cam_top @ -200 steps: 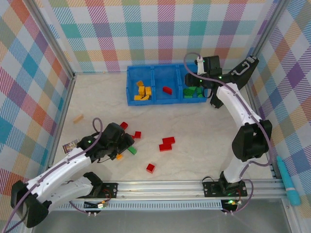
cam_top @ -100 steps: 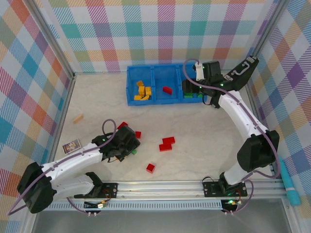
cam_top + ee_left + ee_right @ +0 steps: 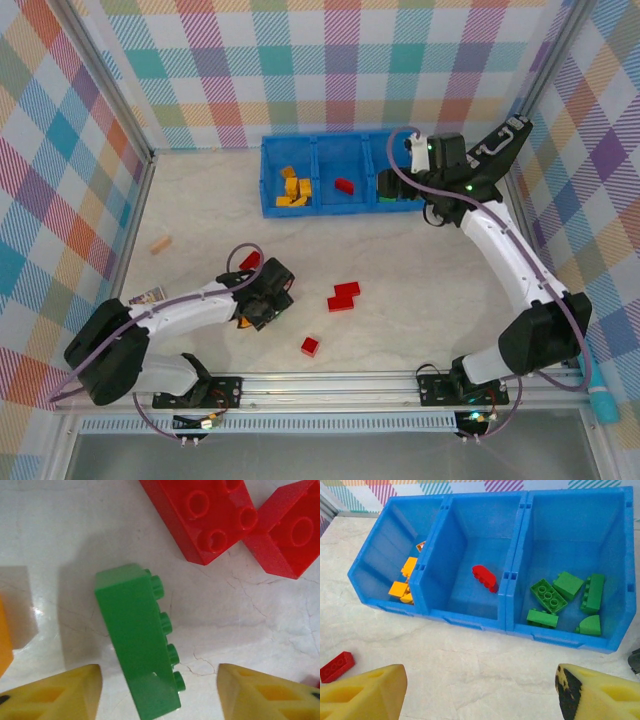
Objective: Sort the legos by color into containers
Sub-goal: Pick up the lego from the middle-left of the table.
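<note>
- The left gripper (image 3: 159,677) is partly spread, its fingers (image 3: 55,695) either side of a green lego (image 3: 137,640) on the table (image 3: 75,530), seemingly not touching it.
- The right gripper (image 3: 480,690) gapes wide, holding nothing, near the blue bin (image 3: 517,570).

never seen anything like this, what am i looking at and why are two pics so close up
Two robot arms, bolted to a table, do a colour-sorting job. The wide picture looks down from above. The two close-ups come from a camera on each wrist; the yellow wedges are that arm's own fingers. The left claw straddles a green brick lying on its side, not gripping it. The right claw hangs open, facing the blue bin: orange bricks left, one red brick middle, green bricks right. Loose red bricks lie on the table.
</note>
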### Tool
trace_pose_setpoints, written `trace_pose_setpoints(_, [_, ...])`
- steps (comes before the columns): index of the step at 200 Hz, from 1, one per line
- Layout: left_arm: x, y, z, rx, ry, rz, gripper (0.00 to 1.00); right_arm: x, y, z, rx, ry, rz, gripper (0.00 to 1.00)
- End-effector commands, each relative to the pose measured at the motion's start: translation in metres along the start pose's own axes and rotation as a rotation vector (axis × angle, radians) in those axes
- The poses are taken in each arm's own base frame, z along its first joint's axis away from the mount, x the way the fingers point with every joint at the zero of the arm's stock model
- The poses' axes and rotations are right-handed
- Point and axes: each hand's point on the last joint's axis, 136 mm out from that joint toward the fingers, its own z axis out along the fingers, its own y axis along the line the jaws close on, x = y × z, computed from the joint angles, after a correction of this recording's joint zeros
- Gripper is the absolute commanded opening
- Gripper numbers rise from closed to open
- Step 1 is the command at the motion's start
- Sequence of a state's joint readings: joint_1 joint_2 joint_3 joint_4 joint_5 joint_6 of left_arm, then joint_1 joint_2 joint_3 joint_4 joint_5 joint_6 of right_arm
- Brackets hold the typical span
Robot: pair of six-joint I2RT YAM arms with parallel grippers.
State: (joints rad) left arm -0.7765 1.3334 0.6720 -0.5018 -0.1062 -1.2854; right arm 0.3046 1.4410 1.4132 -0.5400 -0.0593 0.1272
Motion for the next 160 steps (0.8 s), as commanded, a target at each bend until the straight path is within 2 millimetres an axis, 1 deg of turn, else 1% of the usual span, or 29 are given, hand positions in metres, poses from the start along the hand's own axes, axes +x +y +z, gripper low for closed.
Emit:
trace_pose_setpoints(1, [-0.001,-0.013,0.005,0.009,-0.004,0.028,0.58,-0.001,0.010,-0.012,-0.041,-0.028,0.024,0.79])
trace_pose_setpoints(30, [0.002,-0.019,0.018,-0.026,0.032,0.061,0.54,0.002,0.011,-0.022,-0.051,-0.049,0.045,0.78])
trace_pose_setpoints(47, [0.002,-0.019,0.020,-0.039,0.048,0.072,0.44,0.009,0.013,-0.022,-0.066,-0.043,0.050,0.78])
trace_pose_setpoints(65, [0.000,-0.018,0.017,-0.058,0.043,0.089,0.34,0.019,0.012,-0.020,-0.064,-0.017,0.043,0.78])
trace_pose_setpoints(86, [-0.001,-0.014,0.014,-0.077,0.040,0.104,0.28,0.031,0.011,-0.016,-0.068,0.018,0.037,0.78])
trace_pose_setpoints(106, [-0.003,-0.019,0.006,-0.078,0.035,0.130,0.22,0.039,0.012,-0.014,-0.079,0.039,0.048,0.78])
trace_pose_setpoints(121, [-0.010,-0.031,-0.007,-0.076,0.014,0.187,0.20,0.041,0.013,-0.012,-0.088,0.039,0.059,0.78])
trace_pose_setpoints(130, [-0.015,-0.044,-0.018,-0.067,-0.011,0.233,0.19,0.043,0.013,-0.013,-0.088,0.038,0.060,0.78])
trace_pose_setpoints(137, [-0.020,-0.057,-0.028,-0.052,-0.036,0.271,0.19,0.045,0.012,-0.014,-0.082,0.038,0.062,0.78])
trace_pose_setpoints(160, [-0.036,-0.114,-0.065,0.033,-0.116,0.398,0.18,0.051,0.006,-0.024,-0.050,0.031,0.069,0.78])
